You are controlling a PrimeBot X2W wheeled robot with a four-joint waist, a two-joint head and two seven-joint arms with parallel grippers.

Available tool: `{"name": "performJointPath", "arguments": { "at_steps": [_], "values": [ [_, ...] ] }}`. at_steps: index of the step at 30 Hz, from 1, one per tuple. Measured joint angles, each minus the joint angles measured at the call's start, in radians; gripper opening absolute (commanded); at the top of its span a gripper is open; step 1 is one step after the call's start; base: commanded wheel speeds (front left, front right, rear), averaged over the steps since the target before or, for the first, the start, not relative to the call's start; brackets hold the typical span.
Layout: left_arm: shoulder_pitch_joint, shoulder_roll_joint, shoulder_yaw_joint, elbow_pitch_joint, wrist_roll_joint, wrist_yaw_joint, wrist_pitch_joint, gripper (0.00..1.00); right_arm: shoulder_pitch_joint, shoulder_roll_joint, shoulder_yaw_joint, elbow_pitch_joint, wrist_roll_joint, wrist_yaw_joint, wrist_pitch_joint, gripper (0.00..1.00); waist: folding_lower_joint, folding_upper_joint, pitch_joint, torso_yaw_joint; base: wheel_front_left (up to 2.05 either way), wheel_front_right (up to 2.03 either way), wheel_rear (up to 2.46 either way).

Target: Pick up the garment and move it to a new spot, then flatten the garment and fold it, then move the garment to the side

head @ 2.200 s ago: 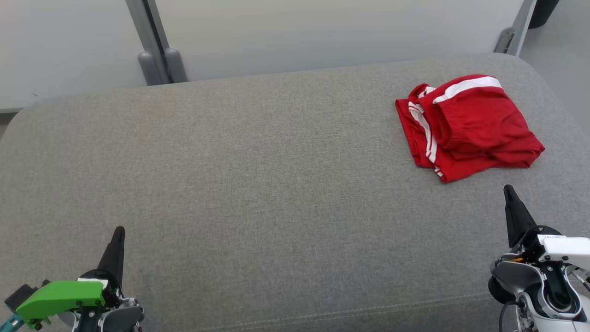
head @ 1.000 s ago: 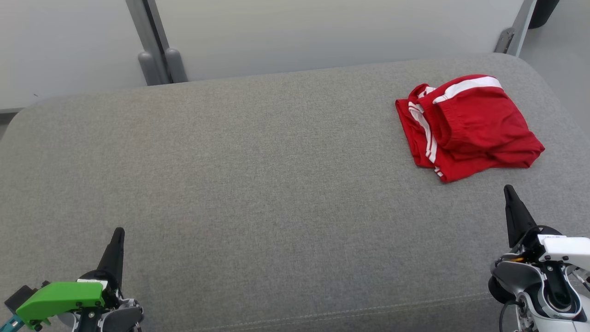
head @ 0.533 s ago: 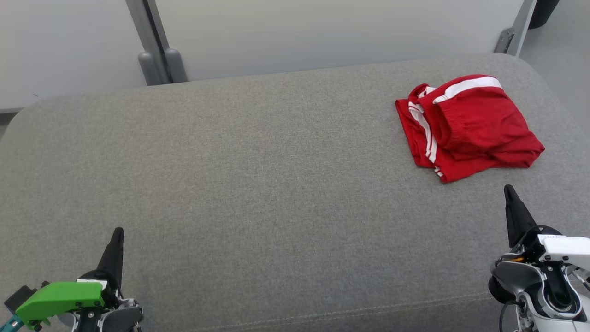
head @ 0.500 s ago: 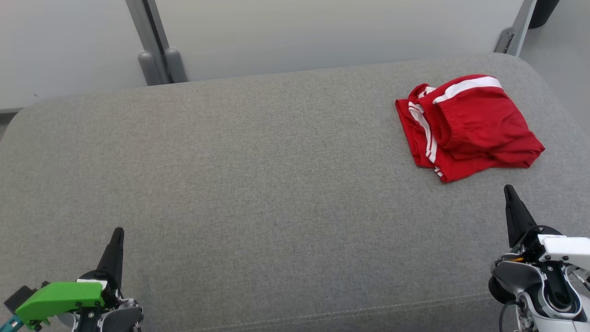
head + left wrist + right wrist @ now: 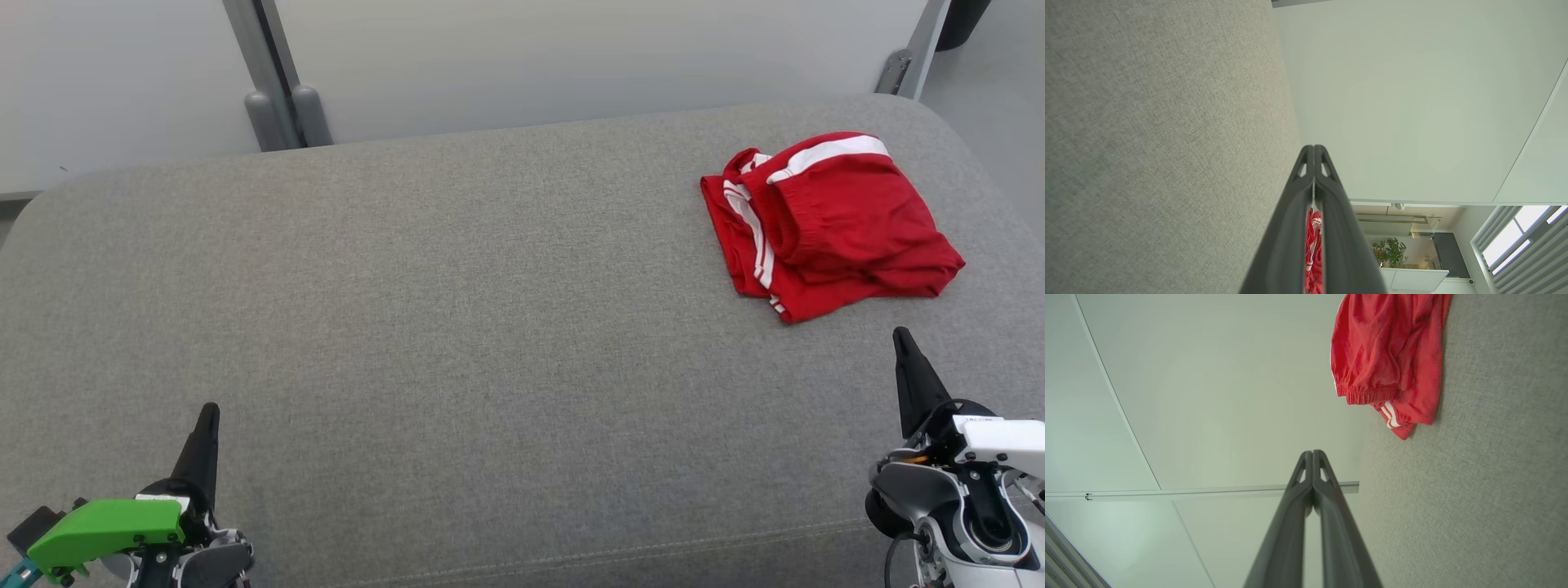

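Folded red garment [image 5: 829, 224], white-striped, on nubby grey cushion [image 5: 457, 327]; tapered left gripper [image 5: 210, 408] and right gripper [image 5: 899, 335] clenched.

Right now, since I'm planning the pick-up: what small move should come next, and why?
Probably open the right tool and reach forward to the red garment: it lies folded and untouched just beyond that shut tool, far from the left tool.

Garment [image 5: 1310, 239] mostly hidden behind left claw [image 5: 1314, 148] in L wrist view; sliver maybe striped.
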Motion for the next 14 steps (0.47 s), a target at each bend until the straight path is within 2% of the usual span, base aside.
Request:
{"name": "performJointPath", "arguments": {
  "at_steps": [14],
  "values": [
    [0.000, -0.001, 0.001, 0.001, 0.000, 0.000, 0.007, 0.00, 0.000, 0.000, 0.000, -0.001, 0.000, 0.000, 0.000, 0.00, 0.0000, 0.0000, 0.000, 0.000, 0.00, 0.00, 0.00]
  ]
}}
